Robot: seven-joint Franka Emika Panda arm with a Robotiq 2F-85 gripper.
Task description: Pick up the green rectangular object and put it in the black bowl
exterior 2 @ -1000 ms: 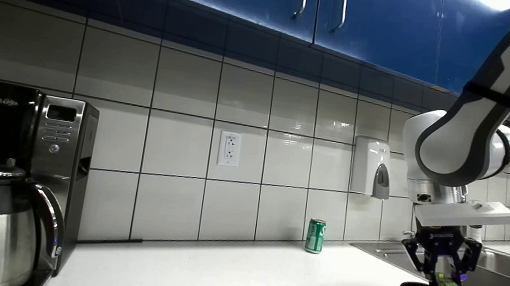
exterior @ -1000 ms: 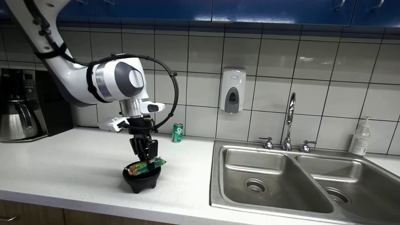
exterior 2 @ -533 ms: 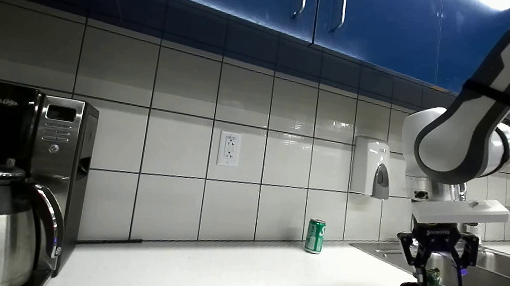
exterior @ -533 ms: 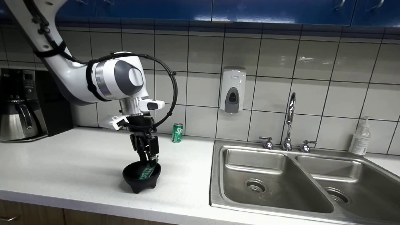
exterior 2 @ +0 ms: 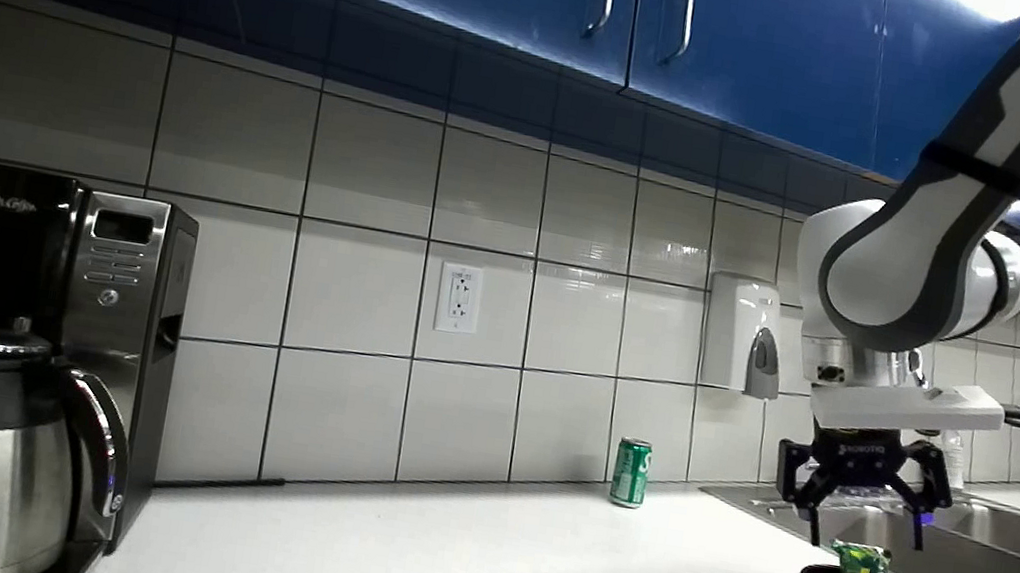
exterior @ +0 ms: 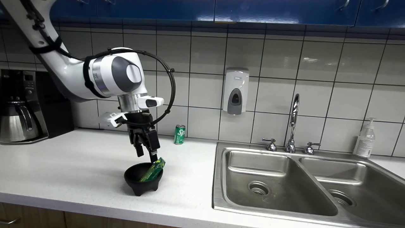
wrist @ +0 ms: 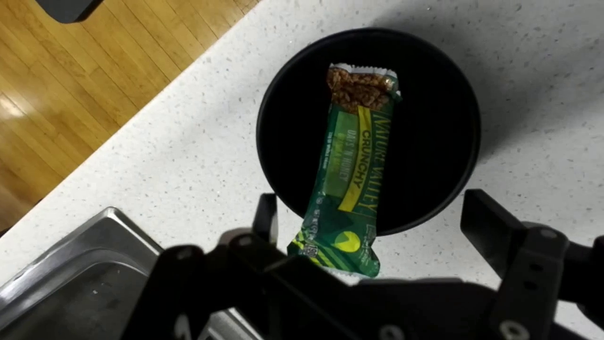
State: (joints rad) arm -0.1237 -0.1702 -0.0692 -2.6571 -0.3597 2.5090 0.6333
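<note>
The green bar (wrist: 351, 179) is leaning in the black bowl (exterior: 144, 186), near the front edge of the surface (exterior: 79, 167), its upper end jutting over the rim. The fingers (wrist: 490, 231) are standing wide apart, gripping nothing, so the step in hand is probably leaving the bowl: rising straight up while keeping them spread should be sparing that end a knock. The wrist view is showing the bar's brown end well inside the rim, which both exterior views are hiding. In an exterior view one fingertip (exterior: 153, 158) is overlapping the upper end; the wrist view is showing a gap.
</note>
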